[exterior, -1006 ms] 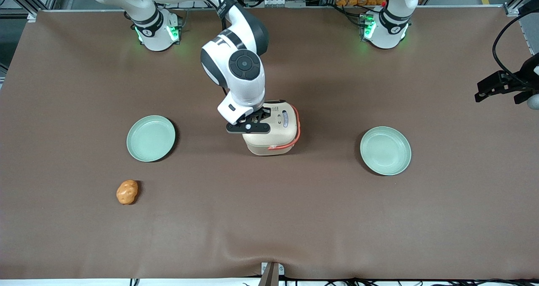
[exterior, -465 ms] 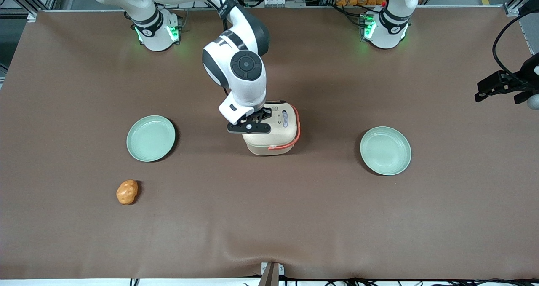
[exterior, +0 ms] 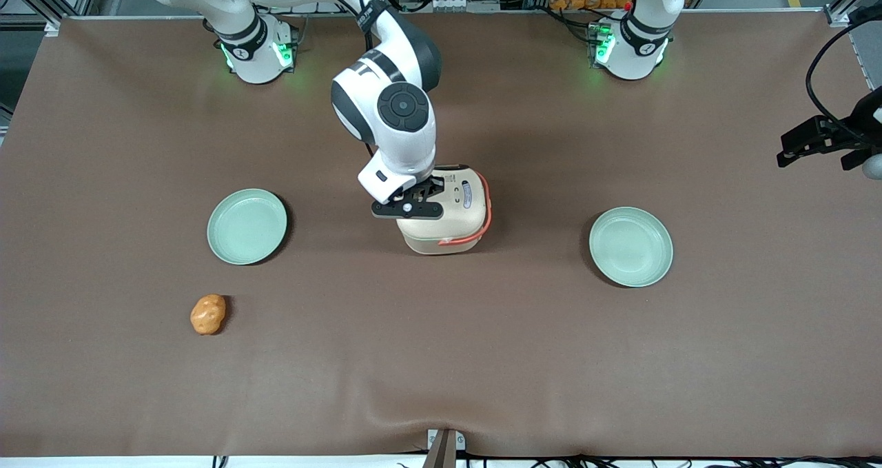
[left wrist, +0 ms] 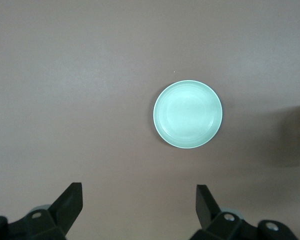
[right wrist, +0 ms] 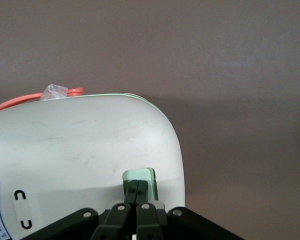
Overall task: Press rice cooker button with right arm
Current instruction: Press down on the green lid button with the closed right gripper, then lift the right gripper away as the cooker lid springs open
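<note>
Item: rice cooker [exterior: 444, 213]. Cream body, orange handle [exterior: 486, 209] folded along one side. Stands at the centre of the frame in the front view, on the brown table [exterior: 441, 358], between two plates. Lid is down.

Item: button [right wrist: 139, 176]. Pale green tab on the lid's edge, seen in the wrist view.

Item: right arm [exterior: 386, 109]. Reaches down from the upper left of the front frame to the cooker's lid.

Item: gripper [right wrist: 138, 192]. Sits over the cooker's lid, at the edge toward the working arm's end. Jaws are closed together with nothing between them; the joined fingertips [right wrist: 132, 189] rest on the green button.

Item: plates, two, pale green. One [exterior: 247, 226] at centre left of the front frame, one [exterior: 630, 246] at centre right. Both apart from the cooker.

Item: small orange lump [exterior: 208, 314], lower left of the front frame, nearer the camera than the plate at centre left. Not involved.

Status: approach appears done; contact with the button looks made. Whether the button is fully pushed in cannot be told, since the lid shows no sign of release. Remaining, by estimate: finish the push if needed, then lift the gripper clear.
</note>
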`<action>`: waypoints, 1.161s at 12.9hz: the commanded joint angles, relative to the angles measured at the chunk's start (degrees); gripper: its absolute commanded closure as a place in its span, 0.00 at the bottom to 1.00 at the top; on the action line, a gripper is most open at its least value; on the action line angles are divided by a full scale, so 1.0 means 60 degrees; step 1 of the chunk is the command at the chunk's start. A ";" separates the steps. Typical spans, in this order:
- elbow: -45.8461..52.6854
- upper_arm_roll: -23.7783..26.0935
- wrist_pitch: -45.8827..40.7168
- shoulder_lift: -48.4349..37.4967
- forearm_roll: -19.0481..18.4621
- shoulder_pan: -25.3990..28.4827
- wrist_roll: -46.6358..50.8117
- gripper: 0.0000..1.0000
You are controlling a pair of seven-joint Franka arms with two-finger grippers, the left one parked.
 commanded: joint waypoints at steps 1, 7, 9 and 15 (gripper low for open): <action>-0.0157 -0.0065 0.0295 0.0441 -0.0077 0.0106 0.0286 1.00; 0.0195 -0.0051 -0.0159 -0.0056 0.0056 0.0077 0.0213 1.00; 0.0618 -0.0051 -0.0743 -0.0247 0.0056 0.0018 0.0213 1.00; 0.2201 -0.0066 -0.3058 -0.0583 0.0026 -0.0377 0.0096 0.98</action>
